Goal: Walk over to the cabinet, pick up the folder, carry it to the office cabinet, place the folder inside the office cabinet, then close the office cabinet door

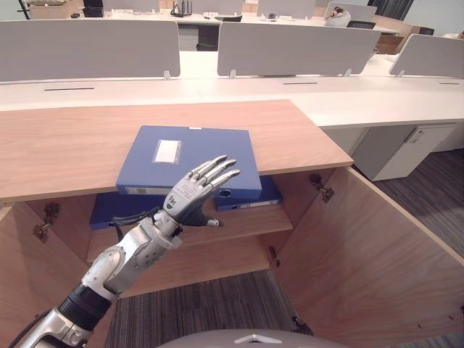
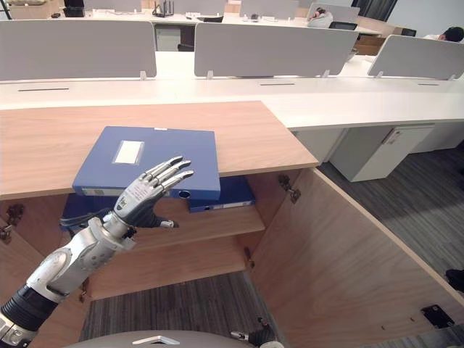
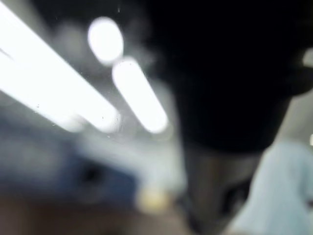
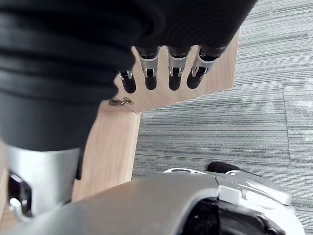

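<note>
A blue folder (image 1: 190,158) lies flat on the wooden cabinet's top (image 1: 65,145), its spine jutting over the front edge. My left hand (image 1: 190,192) is raised just in front of that spine, fingers straight and spread, open and holding nothing; the fingertips reach the folder's front edge. A second blue folder (image 1: 250,196) lies on the shelf (image 1: 243,223) inside the cabinet, partly hidden behind the hand. Both cabinet doors stand open. My right hand (image 4: 168,73) hangs beside the open right door (image 4: 112,142) with relaxed fingers over grey carpet, empty.
The right door (image 1: 362,246) swings far out toward me; the left door (image 1: 25,283) is open at the lower left. Behind the cabinet run white desks (image 1: 362,101) with grey dividers (image 1: 290,47). A white pedestal (image 1: 406,148) stands at the right.
</note>
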Motion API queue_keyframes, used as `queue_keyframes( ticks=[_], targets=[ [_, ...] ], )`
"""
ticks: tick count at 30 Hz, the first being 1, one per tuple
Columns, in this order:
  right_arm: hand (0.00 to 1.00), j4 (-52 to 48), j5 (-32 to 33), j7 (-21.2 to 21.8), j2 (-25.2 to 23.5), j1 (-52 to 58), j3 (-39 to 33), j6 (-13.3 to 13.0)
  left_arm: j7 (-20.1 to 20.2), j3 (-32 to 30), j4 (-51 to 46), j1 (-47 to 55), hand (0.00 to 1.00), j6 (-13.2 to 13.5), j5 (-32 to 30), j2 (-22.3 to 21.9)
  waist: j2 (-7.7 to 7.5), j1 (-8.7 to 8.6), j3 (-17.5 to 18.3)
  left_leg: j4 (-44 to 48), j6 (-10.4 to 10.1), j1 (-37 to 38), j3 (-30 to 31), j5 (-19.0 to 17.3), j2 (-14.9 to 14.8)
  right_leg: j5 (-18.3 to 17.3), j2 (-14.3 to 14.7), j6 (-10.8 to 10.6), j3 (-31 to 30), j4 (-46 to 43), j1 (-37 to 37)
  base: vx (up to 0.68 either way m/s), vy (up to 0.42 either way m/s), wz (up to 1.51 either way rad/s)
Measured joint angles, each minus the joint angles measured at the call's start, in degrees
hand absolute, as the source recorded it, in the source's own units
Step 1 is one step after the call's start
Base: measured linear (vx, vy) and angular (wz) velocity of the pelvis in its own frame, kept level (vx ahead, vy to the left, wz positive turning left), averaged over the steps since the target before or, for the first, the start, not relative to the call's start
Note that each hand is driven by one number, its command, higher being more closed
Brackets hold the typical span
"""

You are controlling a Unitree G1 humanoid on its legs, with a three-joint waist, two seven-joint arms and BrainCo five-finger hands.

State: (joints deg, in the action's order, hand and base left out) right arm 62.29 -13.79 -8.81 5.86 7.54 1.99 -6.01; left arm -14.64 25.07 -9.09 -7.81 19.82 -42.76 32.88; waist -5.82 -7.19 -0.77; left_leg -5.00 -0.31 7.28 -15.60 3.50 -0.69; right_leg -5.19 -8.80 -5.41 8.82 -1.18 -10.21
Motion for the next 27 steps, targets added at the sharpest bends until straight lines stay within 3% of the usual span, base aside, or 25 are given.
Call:
queue_keyframes(
  ticks=[7, 15, 27],
  targets=[
    [0.0, -0.2, 0.0, 0.0, -0.2, -0.5, -0.4, 0.0, -1.6, 0.0, 3.5, -0.3, 0.0, -2.1, -5.6, -2.2, -0.04, -0.74, -0.8, 0.0, 0.0, 0.0, 0.0, 0.0, 0.1, 0.0, -0.1, 0.0, 0.0, 0.1, 0.0, 0.0, 0.0, 0.0],
    [0.0, -0.2, 0.1, -0.1, -0.2, -0.6, -0.5, 0.0, -5.4, -0.3, 5.5, -0.3, 0.0, -6.3, -12.5, -5.6, -0.01, -0.83, -0.9, 0.0, 0.0, 0.0, 0.0, -0.2, 0.1, 0.0, -0.1, 0.0, 0.0, 0.3, 0.0, 0.0, 0.0, 0.0],
    [0.0, -0.3, 1.1, 0.0, -0.3, -0.6, -0.5, 0.0, -6.7, -3.2, 5.5, 0.3, 0.0, -8.7, -13.9, -10.2, 0.33, -0.86, -1.1, 0.0, 0.0, 0.0, 0.0, -0.2, 0.1, 0.0, -0.1, 0.0, 0.0, 0.4, -0.1, 0.0, 0.0, 0.0]
  ],
)
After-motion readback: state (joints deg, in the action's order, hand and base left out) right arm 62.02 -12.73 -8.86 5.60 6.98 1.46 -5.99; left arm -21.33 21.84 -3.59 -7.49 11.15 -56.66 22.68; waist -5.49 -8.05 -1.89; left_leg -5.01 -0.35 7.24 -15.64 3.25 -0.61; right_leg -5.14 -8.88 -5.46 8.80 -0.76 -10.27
